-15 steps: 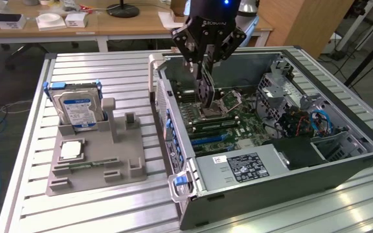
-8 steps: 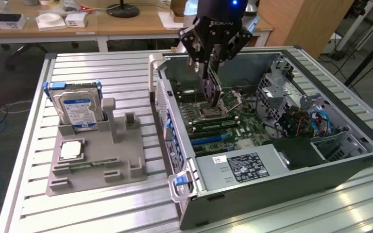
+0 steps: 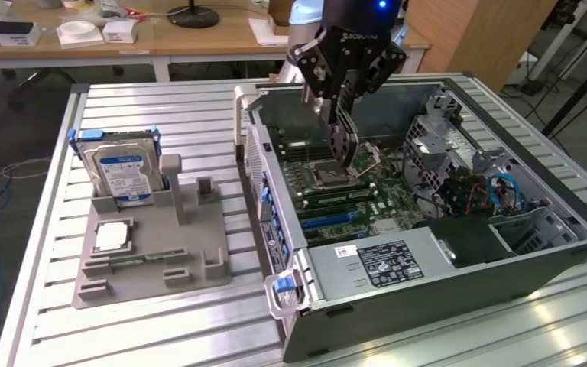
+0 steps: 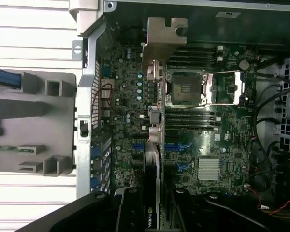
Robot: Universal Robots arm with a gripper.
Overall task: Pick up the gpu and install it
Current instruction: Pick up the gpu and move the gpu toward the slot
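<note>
In the exterior view, the arm's black pincer (image 3: 342,95) hangs over an open dark grey computer case (image 3: 426,306). The case lies on its side on the ribbed aluminium table (image 3: 171,336). The pincer's fingers are pressed onto the gpu (image 3: 342,141), a thin flat dark expansion card. The card hangs on edge below them, its narrow side toward the camera and its lower end dark, with a round black fan. It is held in the air above the green motherboard (image 3: 385,183), over the square processor socket (image 3: 329,177), and is not seated in a slot. To the exterior view's left of the case stands a grey plastic holder (image 3: 141,267). It carries an upright silver hard drive with a blue label and blue rails (image 3: 120,172) and a small square silver chip (image 3: 113,235) lying flat.

In the wrist view, the pincer (image 4: 154,212) pinches the gpu (image 4: 153,145) between two black fingers (image 4: 128,208). The card runs away from the camera edge-on, with an NVIDIA mark near the fingers and a folded silver metal bracket (image 4: 164,41) at its far end. Beneath it spreads the motherboard (image 4: 125,96), and the processor socket (image 4: 186,87) lies just beside the card's line. Also on the board are blue expansion slots (image 4: 176,145) and a finned silver heatsink (image 4: 209,169). The grey plastic holder (image 4: 34,121) lies outside the case wall.
</note>
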